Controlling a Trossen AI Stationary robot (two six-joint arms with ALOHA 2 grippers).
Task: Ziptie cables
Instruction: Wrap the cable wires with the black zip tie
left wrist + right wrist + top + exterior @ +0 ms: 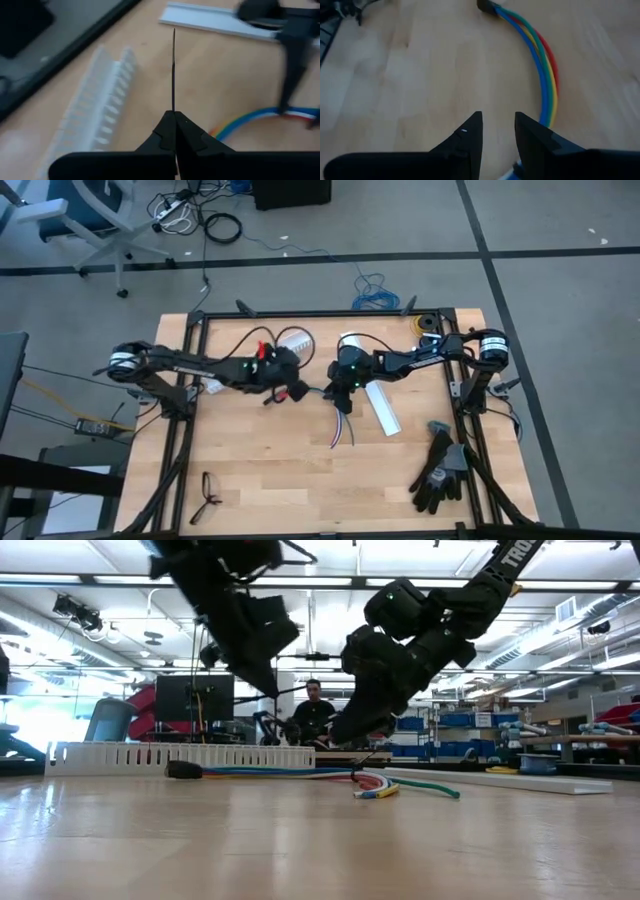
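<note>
**A:** The cables (pixel 343 420) — where do they lie?

**B:** On the wooden table (pixel 280 470), around its middle. In the low view they run flat along the board from a dark sheath (pixel 183 770) on one side to loose coloured ends (pixel 380 788) on the other, a green wire curling out farthest. In the right wrist view they show as a curved ribbon of blue, yellow, green and red (pixel 546 75) leading up to that sheath.

**A:** And the right gripper (pixel 498 131)?

**B:** It hangs just above the table over the cables. Its two fingers stand apart with bare wood showing in the gap; nothing is between them.

**A:** The left gripper (pixel 174 131)?

**B:** Pressed together on a thin black strip (pixel 173 70), which sticks straight out from the fingertips. It sits near the table's middle, just beside the right gripper, and is raised off the board in the low view.

**A:** Anything else on the table?

**B:** A white slotted channel (pixel 102 107) near the left gripper, a flat white channel piece (pixel 382 408) beside the right arm, a pair of dark gloves (pixel 440 470) towards the right front corner, and a small black item (pixel 208 492) near the left front; I cannot tell what that is. A person (pixel 314 712) sits in the room behind the table.
</note>
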